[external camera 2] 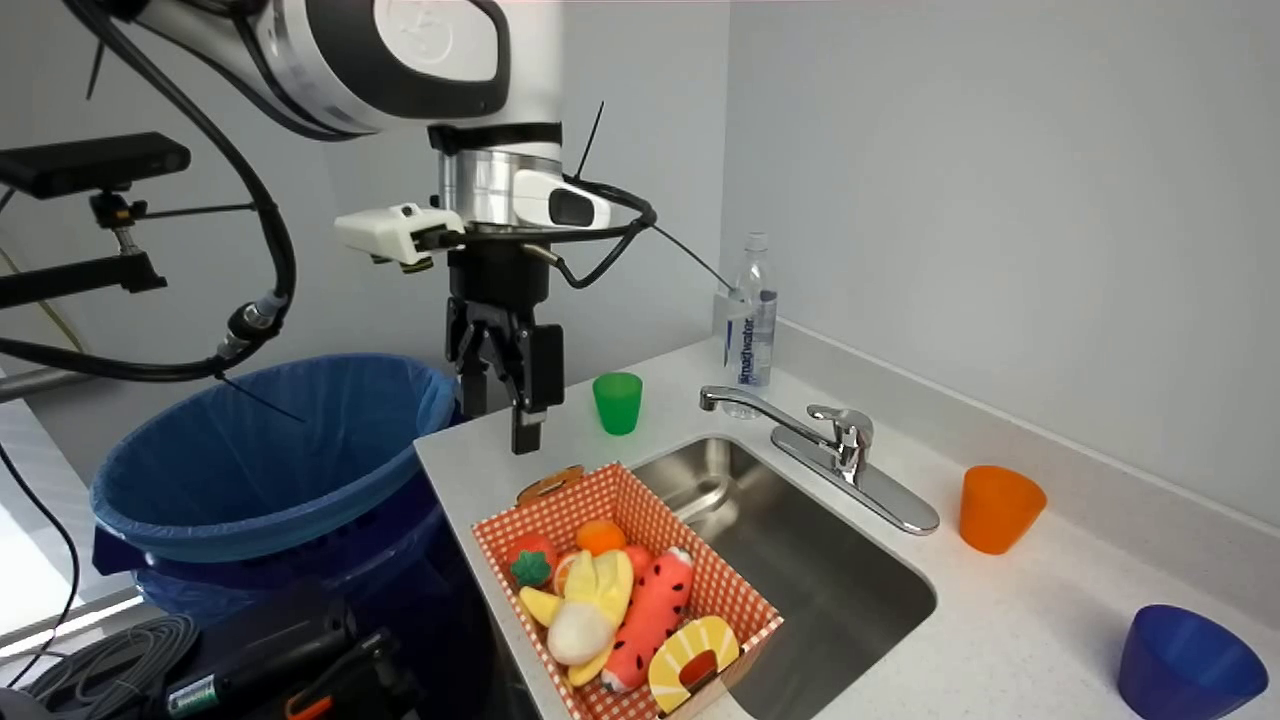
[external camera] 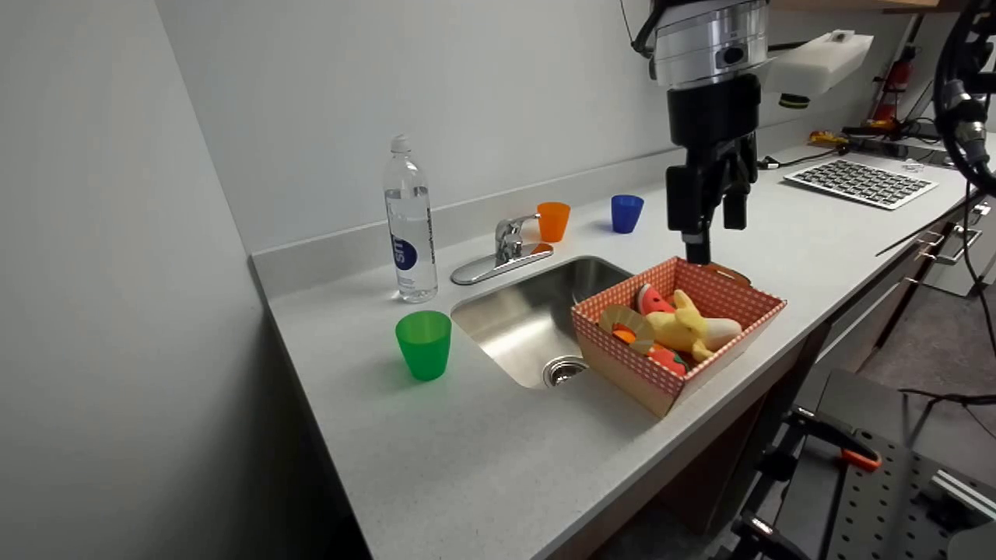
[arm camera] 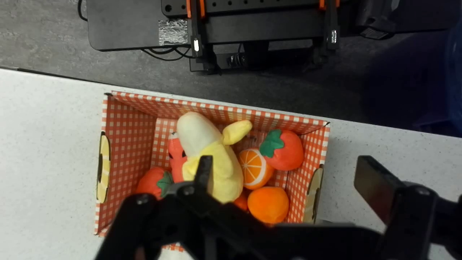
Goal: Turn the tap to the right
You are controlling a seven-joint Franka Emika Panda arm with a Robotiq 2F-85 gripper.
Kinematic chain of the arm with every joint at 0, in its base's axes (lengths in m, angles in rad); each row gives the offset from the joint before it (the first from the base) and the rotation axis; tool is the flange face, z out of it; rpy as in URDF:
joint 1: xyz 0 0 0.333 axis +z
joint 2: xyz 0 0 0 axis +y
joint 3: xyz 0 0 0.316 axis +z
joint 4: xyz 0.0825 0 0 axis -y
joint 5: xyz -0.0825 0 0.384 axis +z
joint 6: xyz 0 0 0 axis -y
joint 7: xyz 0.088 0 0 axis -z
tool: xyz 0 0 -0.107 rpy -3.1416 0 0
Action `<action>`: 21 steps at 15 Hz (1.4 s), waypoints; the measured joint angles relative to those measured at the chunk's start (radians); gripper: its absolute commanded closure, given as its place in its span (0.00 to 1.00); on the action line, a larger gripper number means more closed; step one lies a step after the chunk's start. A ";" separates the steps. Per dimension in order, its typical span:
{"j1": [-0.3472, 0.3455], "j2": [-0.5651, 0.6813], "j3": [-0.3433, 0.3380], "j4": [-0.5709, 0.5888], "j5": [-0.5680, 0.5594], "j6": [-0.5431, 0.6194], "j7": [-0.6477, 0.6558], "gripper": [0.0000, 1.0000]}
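Observation:
The tap (external camera: 509, 243) is shiny silver and stands on a flat oval base plate behind the sink. In an exterior view the tap (external camera 2: 851, 442) has its long low spout pointing left over the sink's end nearest the bottle, with a short lever on top. My gripper (external camera: 717, 232) hangs fingers down, well apart from the tap and above the counter's front side by the basket. It also shows in an exterior view (external camera 2: 500, 415). In the wrist view my gripper (arm camera: 285, 162) has its fingers wide apart with nothing between them. The tap is out of the wrist view.
A checked box (external camera: 622, 379) with plush fruit stands on the front edge beside the sink (external camera: 513, 327). A clear bottle (external camera: 411, 233), a green cup (external camera: 424, 346), an orange cup (external camera: 553, 222) and a blue cup (external camera: 626, 214) stand around. A blue-lined bin (external camera 2: 270, 460) is beyond the counter.

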 measured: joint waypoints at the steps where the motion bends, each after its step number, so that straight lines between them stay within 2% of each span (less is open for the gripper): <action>1: 0.000 0.000 0.000 0.000 0.000 0.000 0.000 0.00; 12: 0.000 0.009 -0.001 0.005 0.000 0.011 0.000 0.00; 16: 0.000 0.048 -0.001 0.026 0.000 0.078 0.008 0.00; 21: 0.001 0.169 -0.001 0.108 0.007 0.190 0.055 0.00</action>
